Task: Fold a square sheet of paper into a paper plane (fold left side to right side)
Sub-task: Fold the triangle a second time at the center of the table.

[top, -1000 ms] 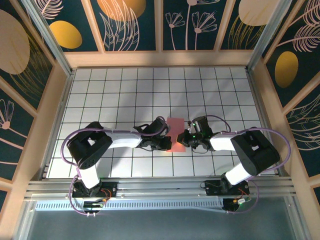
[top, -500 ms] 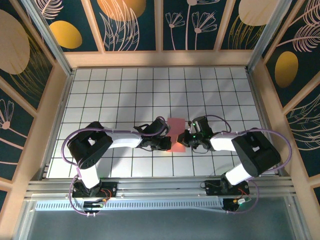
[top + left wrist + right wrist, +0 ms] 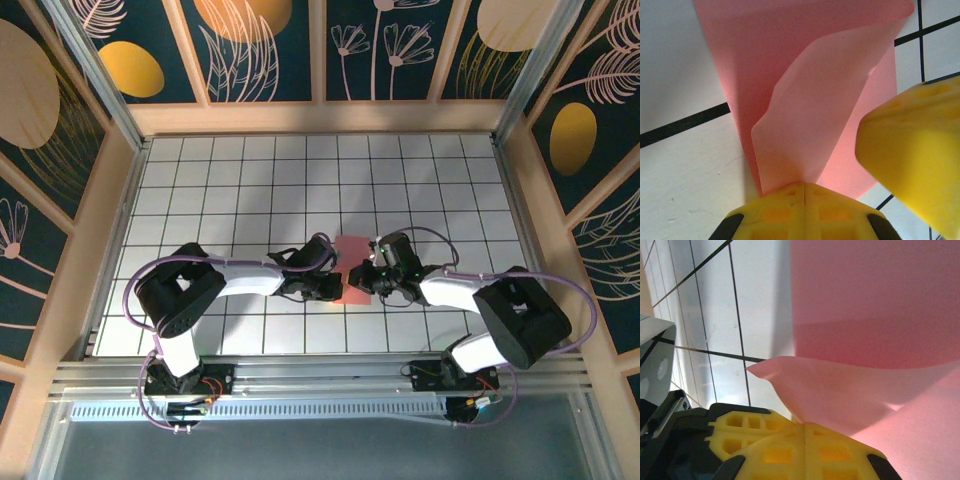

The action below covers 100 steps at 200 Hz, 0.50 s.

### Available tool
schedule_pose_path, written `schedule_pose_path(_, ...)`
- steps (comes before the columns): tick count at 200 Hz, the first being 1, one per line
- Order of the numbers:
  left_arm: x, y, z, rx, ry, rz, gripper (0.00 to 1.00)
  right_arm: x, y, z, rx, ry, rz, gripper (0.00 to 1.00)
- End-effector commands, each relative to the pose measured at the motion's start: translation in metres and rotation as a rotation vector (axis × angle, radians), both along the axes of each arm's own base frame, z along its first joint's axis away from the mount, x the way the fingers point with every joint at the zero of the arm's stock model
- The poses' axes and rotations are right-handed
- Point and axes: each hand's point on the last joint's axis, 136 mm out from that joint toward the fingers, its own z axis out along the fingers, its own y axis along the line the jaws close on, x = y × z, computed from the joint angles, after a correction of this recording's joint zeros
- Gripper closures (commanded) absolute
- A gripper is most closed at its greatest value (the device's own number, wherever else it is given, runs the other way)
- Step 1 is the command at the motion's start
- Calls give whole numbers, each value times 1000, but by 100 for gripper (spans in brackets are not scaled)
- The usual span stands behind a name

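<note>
Left gripper (image 3: 805,187) and right gripper (image 3: 805,427) clamped on pink sheet (image 3: 350,256), gridded table (image 3: 250,180), floral walls (image 3: 390,50)

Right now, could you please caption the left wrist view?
Left gripper pinches a lifted flap of the pink paper above the tiled table.

Sq. sheet of paper (image 3: 352,268) — salmon-pink, partly folded, mid-table, edge lifted.

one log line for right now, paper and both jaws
paper: on table, edges curled up where pinched | left jaws: shut on paper | right jaws: shut on paper | fold: not yet flat
</note>
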Motion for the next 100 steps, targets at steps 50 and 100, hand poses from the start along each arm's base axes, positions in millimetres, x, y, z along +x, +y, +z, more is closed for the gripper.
schedule_pose_path(50, -7, 21, -28, 104, 58, 19, 100, 7, 10, -16, -21, 8, -5, 100)
schedule_pose_path(100, -10, 28, -31, 125, 66, 32, 100, 9, -5, -32, -102, 22, -20, 100)
